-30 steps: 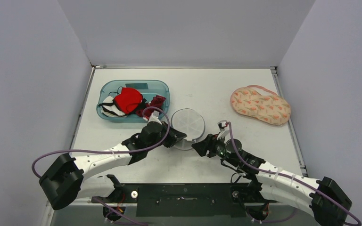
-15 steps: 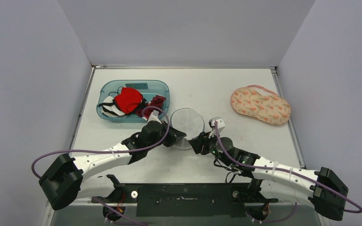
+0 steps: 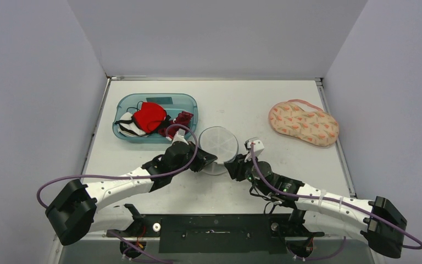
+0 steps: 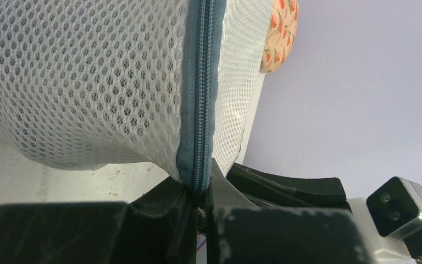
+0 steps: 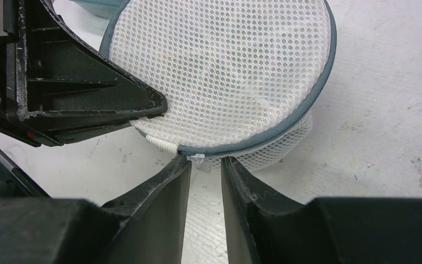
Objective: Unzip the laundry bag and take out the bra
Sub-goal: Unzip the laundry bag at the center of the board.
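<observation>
The laundry bag is a round white mesh pouch with a blue-grey zipper round its edge, lying mid-table. My left gripper is shut on the bag's zipper seam at its near-left side. My right gripper is at the bag's near-right edge. Its jaws stand a narrow gap apart with the small white zipper pull just between the tips. The zipper looks closed. The bra is hidden; nothing shows through the mesh.
A teal bin with red, white and dark garments stands at the back left, close behind the left gripper. A peach floral padded piece lies at the right. Grey walls enclose the table on three sides.
The right arm has moved only slightly at the bag's edge, and its jaws have narrowed around the zipper pull. The left gripper and the bag have stayed put.
</observation>
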